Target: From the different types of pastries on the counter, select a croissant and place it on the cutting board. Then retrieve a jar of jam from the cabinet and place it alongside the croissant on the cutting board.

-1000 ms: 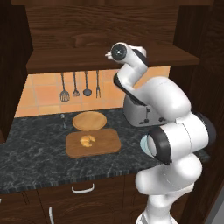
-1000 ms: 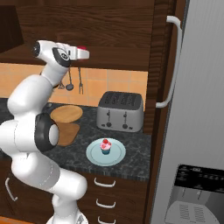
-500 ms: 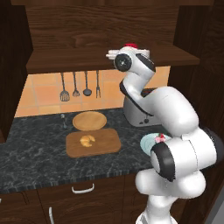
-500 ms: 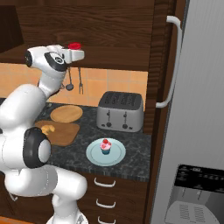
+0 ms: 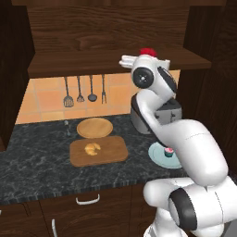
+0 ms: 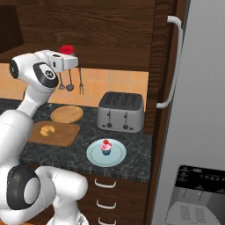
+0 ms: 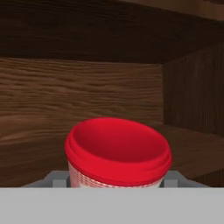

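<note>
The jar of jam [image 7: 117, 151], with red lid and pale label band, sits between my fingertips [image 7: 57, 178] in the hand view, with the cabinet's wooden back wall behind it. My gripper [image 5: 147, 57] [image 6: 67, 55] is shut on it at shelf height in front of the cabinet [image 5: 69, 62], and the red lid [image 5: 147, 51] shows above the hand. The croissant [image 5: 92, 148] [image 6: 47, 130] lies on the cutting board [image 5: 113, 155] [image 6: 66, 135] on the counter [image 5: 37, 171], well below and left of the gripper.
A pink cupcake [image 6: 106, 147] stands on a teal plate [image 6: 94, 157] at the counter's front right. A steel toaster [image 6: 121, 112] stands behind it. A round wooden plate [image 5: 94, 127] lies behind the board, utensils [image 5: 83, 90] hang on the wall, and a fridge [image 6: 197, 110] stands at the right.
The hand has moved back from the shelf with the jar going with it, and the arm's upper links have turned. The things on the counter have stayed put.
</note>
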Robot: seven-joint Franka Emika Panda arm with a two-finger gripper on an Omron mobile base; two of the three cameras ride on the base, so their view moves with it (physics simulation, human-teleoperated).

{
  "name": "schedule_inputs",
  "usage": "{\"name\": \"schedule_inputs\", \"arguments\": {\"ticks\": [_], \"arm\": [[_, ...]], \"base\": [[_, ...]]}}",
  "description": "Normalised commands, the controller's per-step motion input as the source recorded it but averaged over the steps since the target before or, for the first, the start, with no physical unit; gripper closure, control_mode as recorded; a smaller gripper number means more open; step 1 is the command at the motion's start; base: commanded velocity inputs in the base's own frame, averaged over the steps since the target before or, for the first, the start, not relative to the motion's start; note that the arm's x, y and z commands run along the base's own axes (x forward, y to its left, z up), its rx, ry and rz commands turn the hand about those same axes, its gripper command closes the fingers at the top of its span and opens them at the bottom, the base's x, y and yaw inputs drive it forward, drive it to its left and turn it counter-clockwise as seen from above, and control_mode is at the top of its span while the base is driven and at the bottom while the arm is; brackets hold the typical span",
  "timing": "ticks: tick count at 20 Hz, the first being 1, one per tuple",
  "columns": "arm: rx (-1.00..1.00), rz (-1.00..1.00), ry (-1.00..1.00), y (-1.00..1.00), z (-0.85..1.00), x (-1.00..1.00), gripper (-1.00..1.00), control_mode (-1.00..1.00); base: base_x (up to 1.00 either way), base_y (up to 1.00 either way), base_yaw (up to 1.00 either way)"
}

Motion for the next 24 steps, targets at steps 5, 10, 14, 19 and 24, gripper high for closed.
{"name": "schedule_inputs", "arguments": {"ticks": [5, 10, 14, 19, 24], "arm": [[0.02, 0.01, 0.15, 0.0, 0.3, -0.85, 1.0, -1.0], [0.0, 0.12, 0.1, 0.0, -0.03, -0.81, 1.0, -1.0], [0.0, 0.17, 0.0, -0.06, -0.19, -0.88, 1.0, -1.0], [0.0, 0.26, 0.0, -0.14, -0.39, -0.61, 1.0, -1.0], [0.0, 0.38, 0.0, -0.14, -0.37, -0.2, 1.0, -1.0]], "base": [[0.0, 0.0, 0.0], [0.0, 0.0, 0.0], [0.0, 0.0, 0.0], [0.0, 0.0, 0.0], [0.0, 0.0, 0.0]]}}
